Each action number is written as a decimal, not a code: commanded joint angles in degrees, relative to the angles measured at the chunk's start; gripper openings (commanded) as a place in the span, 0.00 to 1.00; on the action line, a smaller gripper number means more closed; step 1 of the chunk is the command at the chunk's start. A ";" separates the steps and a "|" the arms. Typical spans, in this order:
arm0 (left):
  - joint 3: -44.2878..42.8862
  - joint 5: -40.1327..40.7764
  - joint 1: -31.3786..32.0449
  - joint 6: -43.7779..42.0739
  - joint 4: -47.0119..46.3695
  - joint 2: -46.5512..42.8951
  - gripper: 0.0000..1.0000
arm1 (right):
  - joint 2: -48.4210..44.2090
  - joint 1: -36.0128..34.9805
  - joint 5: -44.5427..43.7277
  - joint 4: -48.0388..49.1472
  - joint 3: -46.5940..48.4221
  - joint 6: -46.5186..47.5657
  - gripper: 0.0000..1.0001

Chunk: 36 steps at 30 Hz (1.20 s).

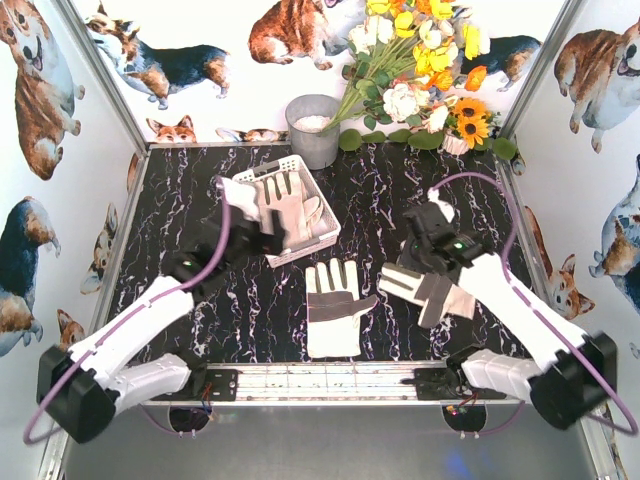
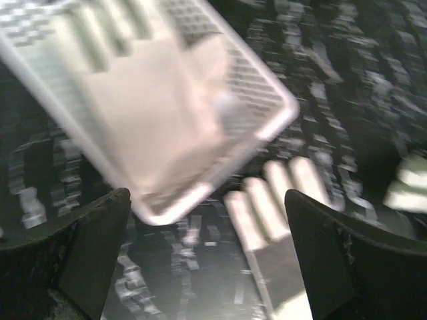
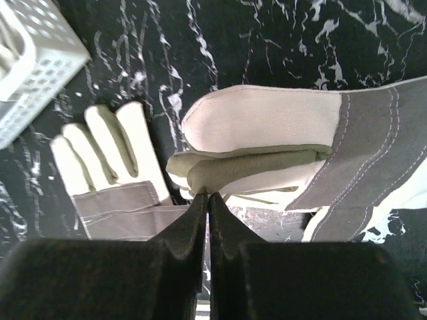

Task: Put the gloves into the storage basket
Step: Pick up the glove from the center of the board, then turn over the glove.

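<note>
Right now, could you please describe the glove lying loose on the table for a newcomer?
Find the white storage basket on the black table. The loose glove lies flat before it, toward the arms. A second glove sits in the basket; the right gripper holds a third glove.

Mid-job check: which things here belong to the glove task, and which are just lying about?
Belongs to the job:
storage basket
glove inside it
loose glove, lying flat just in front of the basket
held glove, pinched in the right gripper

Just lying about:
grey bucket, at the back
flowers, to the bucket's right
</note>
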State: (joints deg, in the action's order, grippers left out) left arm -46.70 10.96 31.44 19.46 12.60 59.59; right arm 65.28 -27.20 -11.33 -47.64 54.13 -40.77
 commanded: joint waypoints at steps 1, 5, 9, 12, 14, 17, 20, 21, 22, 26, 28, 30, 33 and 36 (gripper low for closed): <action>0.57 -4.41 10.61 5.25 -13.87 3.83 0.93 | -4.81 0.22 -2.38 2.70 3.21 -2.11 0.00; 0.82 -11.06 15.13 8.66 -26.35 9.95 0.94 | -5.61 0.30 -1.88 2.40 6.78 -2.27 0.00; 1.17 -15.77 16.75 12.39 -37.18 14.40 0.95 | -6.27 0.31 -1.12 2.75 9.80 -2.43 0.00; 1.08 -17.63 17.86 14.42 -42.10 16.79 0.96 | -6.72 0.31 -0.29 3.26 11.35 -2.68 0.00; 1.33 -19.14 18.04 16.85 -45.75 18.51 0.96 | -7.11 0.31 0.62 3.90 11.92 -2.95 0.00; 1.16 -21.40 18.45 19.36 -49.71 21.26 0.96 | -7.37 0.31 2.38 4.83 12.43 -3.55 0.00; -0.62 -21.40 19.56 18.95 -49.27 23.66 0.97 | -7.59 0.31 3.66 5.41 12.88 -4.15 0.00; -1.16 -21.11 19.80 18.74 -48.57 24.35 0.97 | -7.74 0.31 4.10 5.63 12.91 -4.40 0.00; -1.58 -20.88 19.94 18.61 -48.05 25.02 0.97 | -7.95 0.31 4.62 5.89 12.97 -4.62 0.00; -2.60 -19.85 19.97 18.30 -47.64 27.07 0.97 | -8.67 0.38 6.16 6.57 13.10 -5.35 0.00; -3.67 -19.52 19.97 17.93 -46.78 28.21 0.97 | -8.96 0.38 6.50 6.67 13.13 -5.59 0.00; -4.61 -19.40 20.10 17.96 -46.60 29.35 0.97 | -9.14 0.35 6.81 6.68 13.24 -5.78 0.00; -5.66 -19.37 20.58 17.90 -47.35 31.01 0.94 | -9.47 0.39 6.99 6.77 13.21 -5.81 0.00; -6.41 -19.39 20.75 18.15 -47.56 32.54 0.84 | -9.76 0.39 6.95 6.77 13.29 -5.65 0.00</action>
State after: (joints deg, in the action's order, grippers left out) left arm -50.92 -8.51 51.46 37.50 -32.99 90.41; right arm 57.19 -26.98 -4.45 -44.56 64.40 -46.13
